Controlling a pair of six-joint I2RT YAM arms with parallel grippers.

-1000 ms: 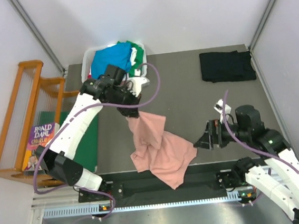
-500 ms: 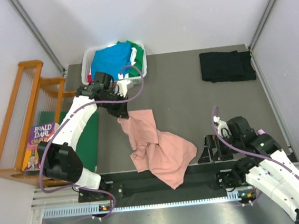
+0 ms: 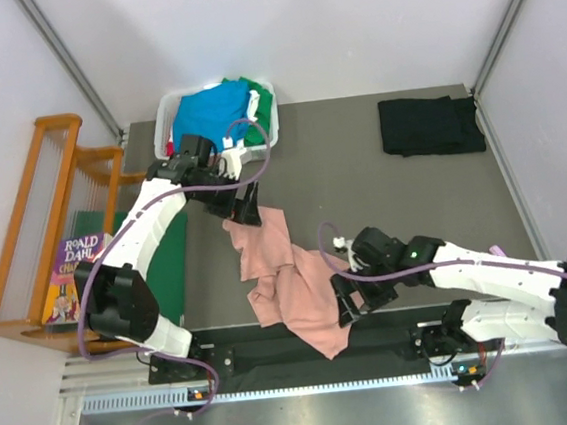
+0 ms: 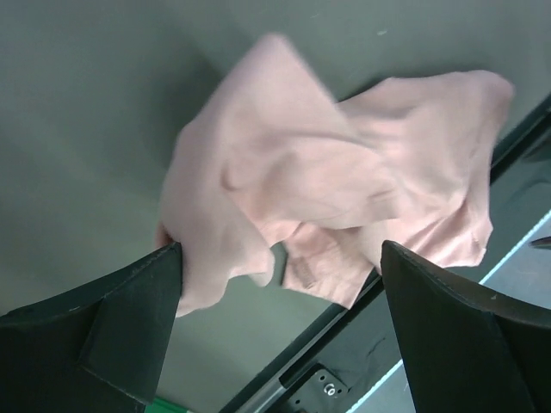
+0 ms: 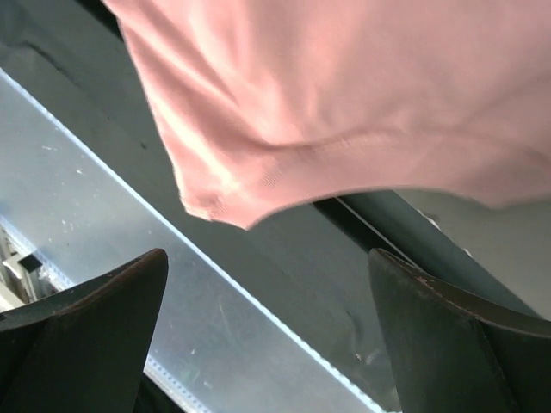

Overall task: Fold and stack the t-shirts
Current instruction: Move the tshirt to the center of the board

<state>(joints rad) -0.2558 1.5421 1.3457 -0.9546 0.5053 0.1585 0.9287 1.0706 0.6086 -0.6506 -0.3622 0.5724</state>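
pink shirt [image 3: 295,282] lies crumpled on the table [image 3: 361,185], in front of the basket [image 3: 166,118] and a touch to its right, with its near corner hanging over the table's front edge. left gripper [image 3: 246,213] hovers at the shirt's end nearest the basket, fingers spread wide and gripping nothing; the cloth may brush one finger, hard to tell from the wrist view. right gripper [image 3: 345,305] sits low at the side farthest from the basket, by the hanging hem, fingers wide apart and empty, looking set to catch that edge and pull the shirt flat for folding. the folded black shirt [image 3: 430,125] waits well to the basket's right, likely the stack's start. a blue shirt [image 3: 209,114] and a green shirt [image 3: 265,104] sit in the basket.
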